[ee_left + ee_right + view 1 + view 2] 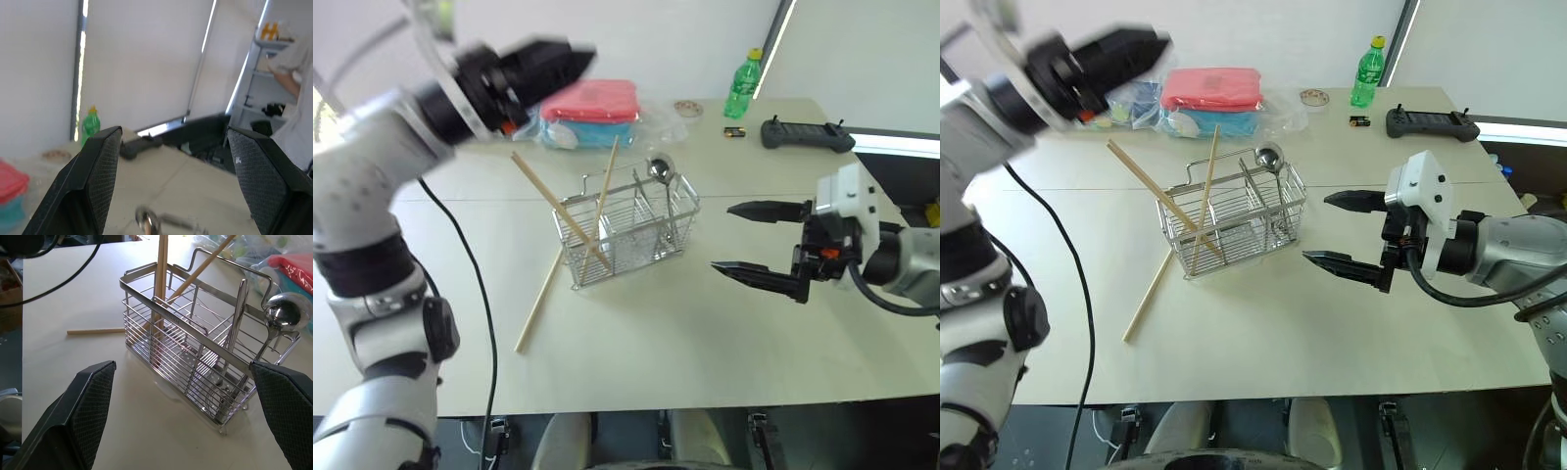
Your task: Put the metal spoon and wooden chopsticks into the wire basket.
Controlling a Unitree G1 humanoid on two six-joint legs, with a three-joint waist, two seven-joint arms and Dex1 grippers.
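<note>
Standing in the wire basket are the metal spoon and two wooden chopsticks, a third lying on the table, both grippers gaping, empty.

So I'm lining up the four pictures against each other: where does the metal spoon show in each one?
Left eye view: metal spoon stands bowl-up at the far right end of the wire basket.
Right eye view: same spot, bowl above the basket rim.
Left wrist view: a blurred shiny bowl at the bottom edge, probably the spoon.
Right wrist view: bowl at the basket's right end.
Shared landmark in the first three: the green bottle.
</note>
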